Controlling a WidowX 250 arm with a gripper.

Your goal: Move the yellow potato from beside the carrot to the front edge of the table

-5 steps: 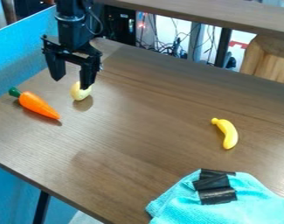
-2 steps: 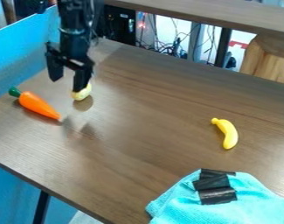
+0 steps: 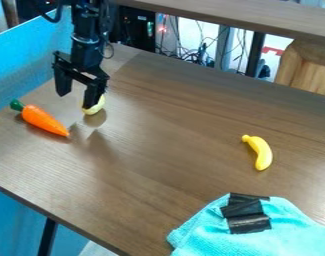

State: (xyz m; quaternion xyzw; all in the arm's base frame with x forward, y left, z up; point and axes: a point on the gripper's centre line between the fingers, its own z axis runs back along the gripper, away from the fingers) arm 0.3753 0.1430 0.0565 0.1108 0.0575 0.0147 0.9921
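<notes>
It looks like a lab or workshop: behind the table (image 3: 171, 145) hang tangled cables (image 3: 191, 54), beside a black electronics case (image 3: 138, 27) with small lights; above the table's far edge runs a wooden beam (image 3: 238, 19).

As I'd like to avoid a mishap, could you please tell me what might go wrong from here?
The open, black two-finger end effector has one finger overlapping the pale yellow rounded object in view, so lowering there might pin it or send it rolling. The orange toy carrot with a green top lies nearby on the brown wood-grain table; a sideways swing down low could nudge it.
</notes>
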